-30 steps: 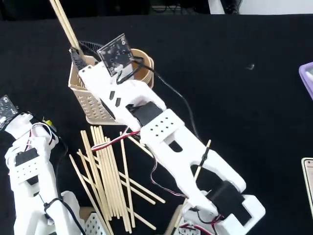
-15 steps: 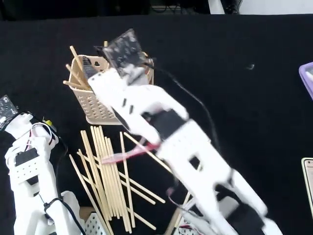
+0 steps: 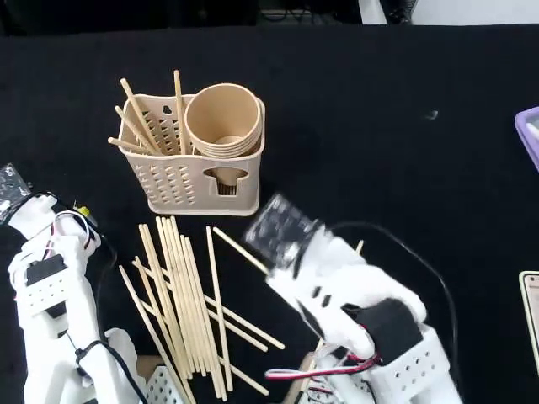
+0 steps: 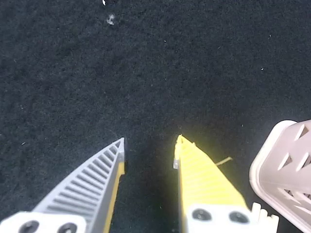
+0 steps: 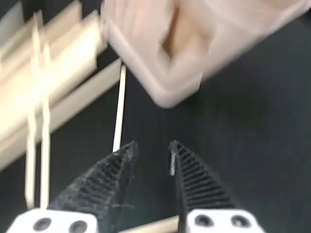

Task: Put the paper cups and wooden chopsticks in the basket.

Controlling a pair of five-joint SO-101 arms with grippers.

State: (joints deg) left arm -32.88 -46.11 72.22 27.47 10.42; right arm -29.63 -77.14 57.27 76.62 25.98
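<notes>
While loose chopsticks (image 3: 181,295) lay on the table (image 3: 404,168), both grippers held nothing

Stacked paper cups (image 3: 223,118) stood in the basket (image 3: 181,181) beside a few wooden chopsticks (image 3: 139,118) (leaning at its other end). Near the basket's corner, the right gripper (image 5: 151,150) hung slightly open and empty. The left gripper (image 4: 149,143), narrowly parted too, hung empty over the table nearby.

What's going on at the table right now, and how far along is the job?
A stack of paper cups and a few wooden chopsticks already sit in the basket. A pile of chopsticks lies on the black table in front of it. The right gripper is open and empty, near the basket's corner and the pile. The left gripper is open and empty too, over bare table beside the basket.
</notes>
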